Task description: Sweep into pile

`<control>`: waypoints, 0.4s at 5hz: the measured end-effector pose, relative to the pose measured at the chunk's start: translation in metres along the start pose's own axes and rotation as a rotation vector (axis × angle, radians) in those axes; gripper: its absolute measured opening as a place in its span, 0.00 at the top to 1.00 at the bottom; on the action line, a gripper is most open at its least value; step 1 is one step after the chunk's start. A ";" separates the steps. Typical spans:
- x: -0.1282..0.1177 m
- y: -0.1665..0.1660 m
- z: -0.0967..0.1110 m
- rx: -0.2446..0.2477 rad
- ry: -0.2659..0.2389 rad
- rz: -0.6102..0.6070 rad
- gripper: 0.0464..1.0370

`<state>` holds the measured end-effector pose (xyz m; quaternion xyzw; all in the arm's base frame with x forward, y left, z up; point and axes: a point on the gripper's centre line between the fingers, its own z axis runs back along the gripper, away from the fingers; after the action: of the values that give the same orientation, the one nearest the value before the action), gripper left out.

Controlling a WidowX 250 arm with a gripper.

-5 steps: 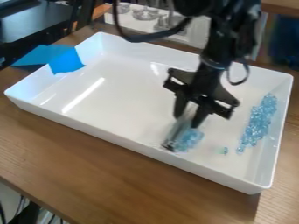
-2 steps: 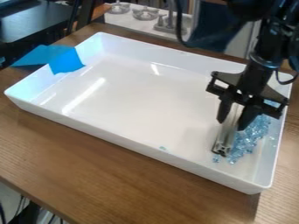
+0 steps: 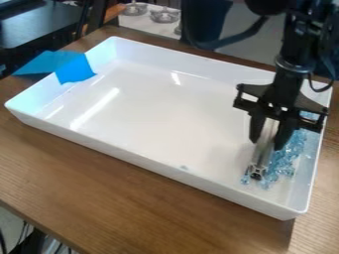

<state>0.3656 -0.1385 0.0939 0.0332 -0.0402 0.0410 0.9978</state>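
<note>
The gripper [image 3: 266, 143] hangs over the right part of the white tray [image 3: 165, 104], shut on a silver metal bar [image 3: 263, 151] that slants down to the tray floor. Clear blue beads [image 3: 288, 156] lie clustered along the tray's right side, directly right of the bar, and some show around its lower end. The bar and gripper hide part of the cluster. A small bluish bit [image 3: 184, 167] rests by the tray's front wall, left of the bar.
Blue tape [image 3: 74, 69] covers part of the tray's left rim. Tray walls rise on all sides, the right one close to the beads. Wooden table [image 3: 119, 198] surrounds the tray. Metal dishes [image 3: 164, 15] stand on a surface behind.
The gripper and bar have moved right across the tray, pushing the beads that lay mid-front into the cluster at the right. Since the latest earlier frame they have shifted only slightly.
</note>
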 end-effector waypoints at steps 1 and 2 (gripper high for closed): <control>-0.001 0.036 0.020 -0.033 -0.047 -0.017 0.69; 0.003 0.076 0.035 -0.052 -0.090 -0.009 0.69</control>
<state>0.3597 -0.0650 0.1343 0.0091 -0.0860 0.0340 0.9957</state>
